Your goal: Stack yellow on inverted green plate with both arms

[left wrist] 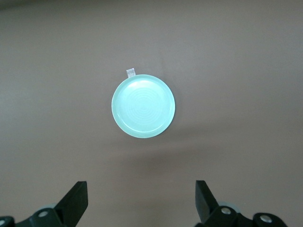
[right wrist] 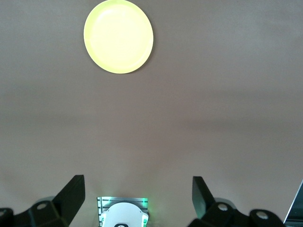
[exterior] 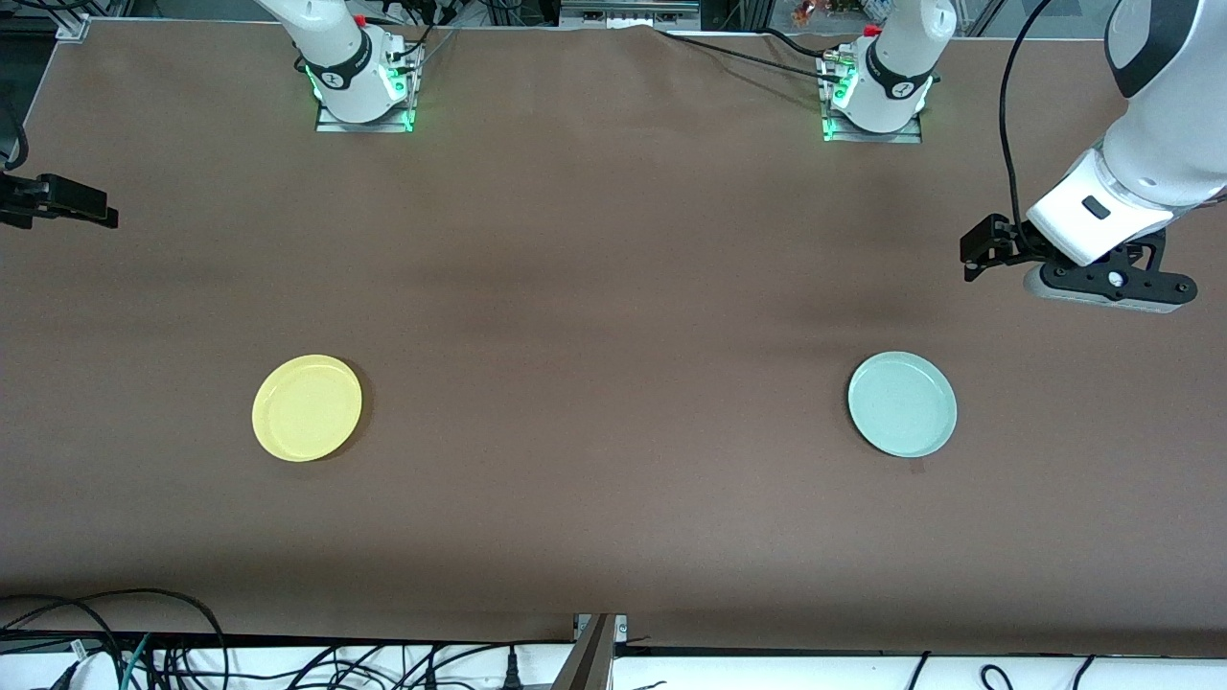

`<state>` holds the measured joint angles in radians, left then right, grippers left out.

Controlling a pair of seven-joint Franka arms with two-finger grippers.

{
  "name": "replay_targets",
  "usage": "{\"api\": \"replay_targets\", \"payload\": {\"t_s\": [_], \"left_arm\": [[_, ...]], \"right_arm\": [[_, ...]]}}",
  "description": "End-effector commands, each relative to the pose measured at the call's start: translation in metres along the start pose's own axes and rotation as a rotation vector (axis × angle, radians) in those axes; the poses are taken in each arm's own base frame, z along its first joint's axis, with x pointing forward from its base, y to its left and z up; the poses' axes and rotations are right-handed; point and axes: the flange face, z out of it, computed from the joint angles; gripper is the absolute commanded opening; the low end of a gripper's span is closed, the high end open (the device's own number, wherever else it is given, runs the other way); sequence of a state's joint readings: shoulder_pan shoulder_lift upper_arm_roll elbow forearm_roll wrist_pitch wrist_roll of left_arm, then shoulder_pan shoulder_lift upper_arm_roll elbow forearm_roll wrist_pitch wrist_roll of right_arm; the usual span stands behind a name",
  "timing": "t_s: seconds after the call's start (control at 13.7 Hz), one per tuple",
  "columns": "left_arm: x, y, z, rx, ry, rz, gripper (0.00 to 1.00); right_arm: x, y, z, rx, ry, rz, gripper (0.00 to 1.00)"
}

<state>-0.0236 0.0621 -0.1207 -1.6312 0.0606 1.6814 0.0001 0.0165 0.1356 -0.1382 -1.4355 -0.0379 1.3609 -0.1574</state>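
Since the green plate (exterior: 902,403) lies rim up toward the left arm's end of the table, and the yellow plate (exterior: 307,407) lies rim up toward the right arm's end, each plate has one arm clearly closer to it. Both plates are about equally near to the front camera and well apart from each other, with only bare brown table (exterior: 613,383) between them. For the left gripper (left wrist: 141,201), the fingers are spread wide and empty, and it hangs high over the table's end, with the green plate nearer to the front camera than the spot below it. For the right gripper (right wrist: 137,201), the fingers are also spread and empty; it hangs at the table's edge, above a spot farther from the front camera than the yellow plate. I judge that the green plate must first be turned over by the left arm, because its hollow side is facing up.
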Motion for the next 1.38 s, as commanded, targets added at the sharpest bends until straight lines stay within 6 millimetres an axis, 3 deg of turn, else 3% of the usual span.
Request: {"api": "replay_targets", "payload": {"t_s": [0.0, 0.29, 0.8, 1.09, 1.31], "left_arm": [[0.001, -0.003, -0.006, -0.016, -0.008, 0.007, 1.00], [0.001, -0.004, -0.008, -0.010, -0.004, 0.010, 1.00], [0.004, -0.006, 0.007, -0.020, -0.052, 0.006, 1.00], [0.016, -0.001, 0.052, -0.018, -0.152, 0.028, 1.00], [0.044, -0.011, 0.108, -0.040, -0.167, 0.040, 1.00]], "right_arm": [[-0.007, 0.000, -0.010, -0.009, -0.005, -0.013, 1.00], [-0.012, 0.000, -0.007, -0.002, -0.047, -0.013, 1.00], [-0.012, 0.000, -0.007, -0.002, -0.046, -0.014, 1.00], [-0.012, 0.004, -0.007, -0.001, -0.046, -0.006, 1.00], [-0.012, 0.007, -0.007, 0.000, -0.046, -0.003, 1.00]]}}
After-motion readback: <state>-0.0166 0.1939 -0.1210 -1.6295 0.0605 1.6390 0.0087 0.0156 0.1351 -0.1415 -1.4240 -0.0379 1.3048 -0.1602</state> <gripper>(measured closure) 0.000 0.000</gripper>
